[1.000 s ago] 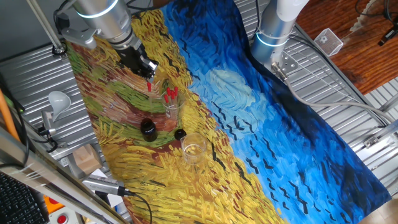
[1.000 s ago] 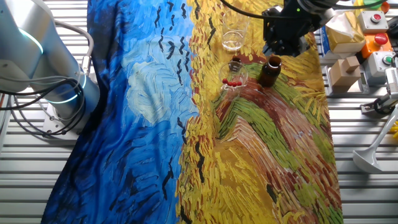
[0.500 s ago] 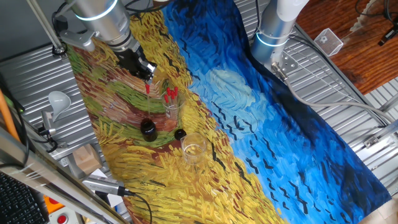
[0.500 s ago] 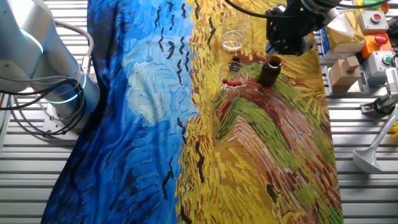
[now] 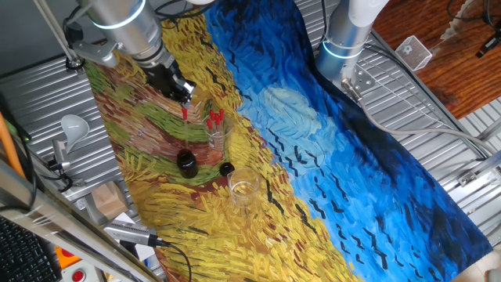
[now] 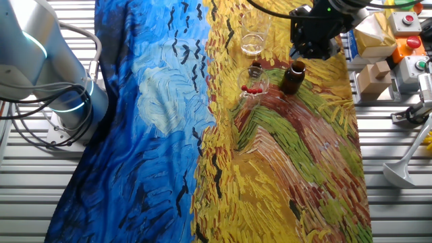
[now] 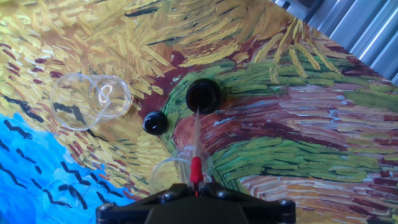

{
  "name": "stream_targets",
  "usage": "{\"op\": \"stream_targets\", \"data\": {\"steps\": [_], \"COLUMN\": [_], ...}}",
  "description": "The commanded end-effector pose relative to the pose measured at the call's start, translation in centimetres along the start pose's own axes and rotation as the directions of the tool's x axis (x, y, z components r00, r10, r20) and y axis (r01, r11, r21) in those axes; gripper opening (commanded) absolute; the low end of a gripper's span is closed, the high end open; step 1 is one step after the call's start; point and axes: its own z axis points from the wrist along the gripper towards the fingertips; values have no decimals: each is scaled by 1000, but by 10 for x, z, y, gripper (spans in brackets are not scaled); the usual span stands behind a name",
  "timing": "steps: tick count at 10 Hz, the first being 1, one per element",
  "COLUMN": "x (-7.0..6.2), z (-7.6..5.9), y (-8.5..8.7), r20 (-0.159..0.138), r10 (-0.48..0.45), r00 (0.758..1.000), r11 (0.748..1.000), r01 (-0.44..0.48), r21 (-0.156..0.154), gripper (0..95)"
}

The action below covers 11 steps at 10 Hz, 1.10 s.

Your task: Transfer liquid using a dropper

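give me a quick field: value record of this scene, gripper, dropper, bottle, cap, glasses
gripper: shut on the dropper, held above the table
dropper tip: points toward the dark bottle mouth in hand view
bottle: open, upright
black cap: on cloth beside bottle
spare droppers: red bulbs up in a clear glass
empty glass: upright near cap

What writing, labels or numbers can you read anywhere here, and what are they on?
None can be read.
The dark bottle shows no legible label.
The white card beside the table is too small to make out.
The painted cloth carries only brushstrokes, no words.
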Motion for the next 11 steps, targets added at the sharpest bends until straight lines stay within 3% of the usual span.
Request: {"op": "stream_targets", "data": {"steps": [1, 11], "x": [-1, -6], "z": [0, -1], "y": [0, -2], "r20": [-1, 3], "r10": [0, -1], "r00": [1000, 1000], "r11": [1000, 1000], "r01": [0, 1], "r21": [-1, -2], "gripper": [0, 0]}}
